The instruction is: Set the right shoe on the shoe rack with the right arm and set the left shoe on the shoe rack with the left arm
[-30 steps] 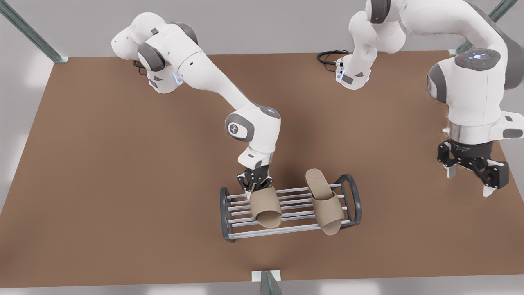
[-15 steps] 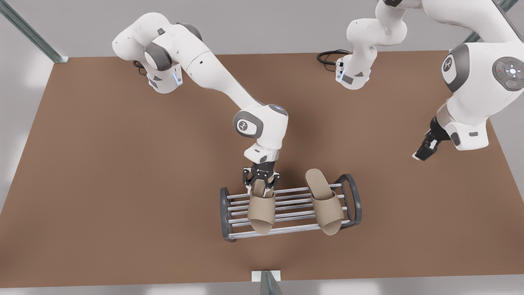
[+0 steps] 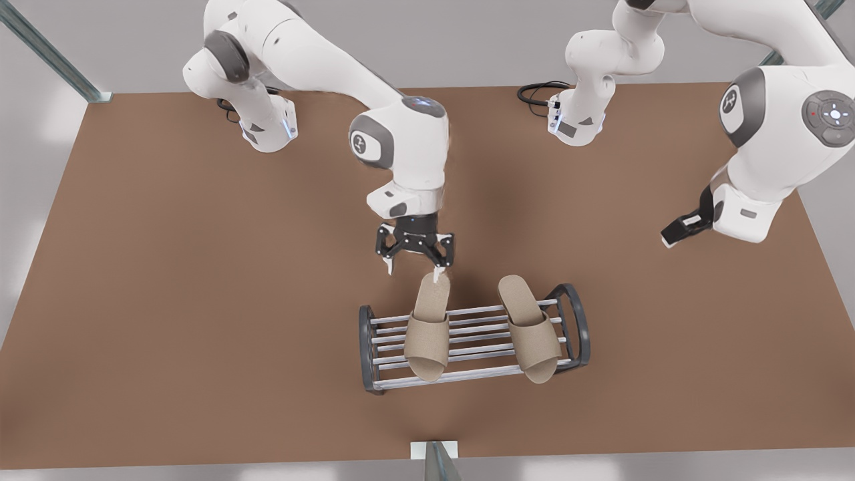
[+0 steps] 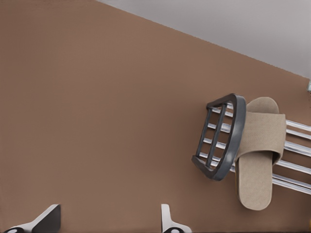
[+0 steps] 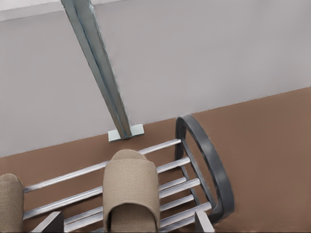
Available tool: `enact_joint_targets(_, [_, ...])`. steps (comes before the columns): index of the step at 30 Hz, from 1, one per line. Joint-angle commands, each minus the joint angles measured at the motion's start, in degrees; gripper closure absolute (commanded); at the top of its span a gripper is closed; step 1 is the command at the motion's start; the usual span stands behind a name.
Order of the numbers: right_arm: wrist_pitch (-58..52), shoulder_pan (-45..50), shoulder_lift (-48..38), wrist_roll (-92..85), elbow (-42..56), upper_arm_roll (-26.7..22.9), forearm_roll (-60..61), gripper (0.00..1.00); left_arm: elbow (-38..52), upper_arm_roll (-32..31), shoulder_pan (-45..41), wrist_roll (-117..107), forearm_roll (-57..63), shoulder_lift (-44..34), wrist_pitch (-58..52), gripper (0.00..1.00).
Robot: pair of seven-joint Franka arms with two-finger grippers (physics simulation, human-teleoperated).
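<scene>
Both slippers lie on the shoe rack [image 3: 467, 337]: right shoe [image 3: 427, 327] left, left shoe [image 3: 531, 331] right. Right pincer [image 3: 414, 266] hovers wide open, empty, behind it; left pincer [image 4: 107, 218] waits far right, open, empty.

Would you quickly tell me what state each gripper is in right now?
Right gripper: open, empty, above the heel of the slipper on the shoe rack.
Left gripper: open, empty, off to the side.

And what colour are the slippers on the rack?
Both slippers are plain beige-tan, seen best in the front view.
</scene>
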Motion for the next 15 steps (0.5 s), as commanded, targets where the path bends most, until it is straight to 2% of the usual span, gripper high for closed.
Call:
enact_joint_targets(1, [-22.90, -6.40, -7.10, -18.09, -0.29, -0.10, 20.67, 0.00, 0.03, 0.03, -0.03, 20.89, 0.03, -0.11, -0.57, 0.00])
enact_joint_targets(2, [-29.85, -16.42, -11.49, -31.87, -5.98, 0.08, 27.62, 0.00, 0.03, -0.06, -0.03, 20.89, 0.03, -0.11, -0.74, 0.00])
enact_joint_targets(3, [-31.35, -26.94, -17.72, -46.00, -16.08, 3.40, 25.79, 0.00, 0.03, -0.06, -0.03, 20.89, 0.03, -0.11, -0.74, 0.00])
enact_joint_targets(4, [-30.74, -39.33, -21.33, -52.46, -22.07, 15.34, 17.36, 0.00, 0.03, -0.06, -0.03, 20.98, 0.03, -0.11, -0.74, 0.00])
enact_joint_targets(5, [-27.50, -44.12, -24.94, -54.65, -28.57, 18.45, 16.82, 0.00, 0.03, -0.06, -0.03, 20.98, 0.12, -0.11, -0.83, 0.00])
enact_joint_targets(9, [-25.46, -50.36, -21.43, -61.86, -27.18, 18.27, 18.40, 0.00, 0.38, 0.03, -0.82, 20.98, 0.73, 0.51, -1.18, 0.00])
enact_joint_targets(10, [-25.55, -50.71, -21.08, -62.40, -25.87, 18.27, 18.05, 0.00, 0.64, 0.03, -0.91, 20.28, 5.30, 2.00, -0.92, 0.00])
enact_joint_targets(13, [-25.64, -51.68, -20.29, -62.13, -24.99, 18.27, 17.78, 0.00, 0.91, 0.03, -5.57, 18.79, 6.71, 2.09, -1.01, 0.00])
enact_joint_targets(15, [-25.64, -51.86, -20.20, -62.13, -24.90, 18.19, 17.69, 0.00, 0.91, 0.03, -5.57, 17.64, 7.06, 2.09, -1.01, 0.00])
